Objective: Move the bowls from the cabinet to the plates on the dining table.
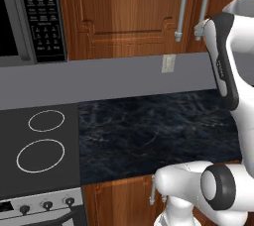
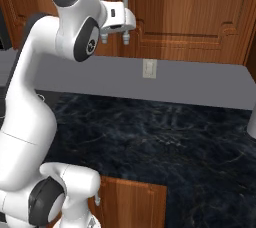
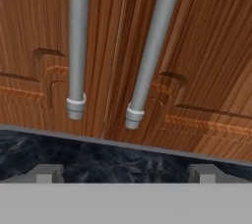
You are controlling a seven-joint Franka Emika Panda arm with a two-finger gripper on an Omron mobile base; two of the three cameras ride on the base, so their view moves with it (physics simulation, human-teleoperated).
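Note:
The cabinet (image 1: 124, 12) (image 2: 190, 12) (image 3: 206, 70) hangs above the counter with both panelled doors closed. Two long silver bar handles (image 3: 78, 46) (image 3: 152, 46) run down beside the seam between the doors. My gripper (image 3: 125, 174) (image 2: 116, 34) (image 1: 200, 31) is open, held up close in front of the lower ends of these handles and touching neither. Nothing sits between its fingers. The bowls are hidden behind the closed doors. The plates and the dining table are out of view.
A black marbled counter (image 1: 158, 131) (image 2: 165, 137) lies below the cabinet, with a stove (image 1: 39, 141) at its left and a microwave (image 1: 30, 17) above that. A wall outlet (image 1: 168, 63) (image 2: 148, 68) sits on the grey backsplash. Low wood cupboards (image 2: 132, 204) are under the counter.

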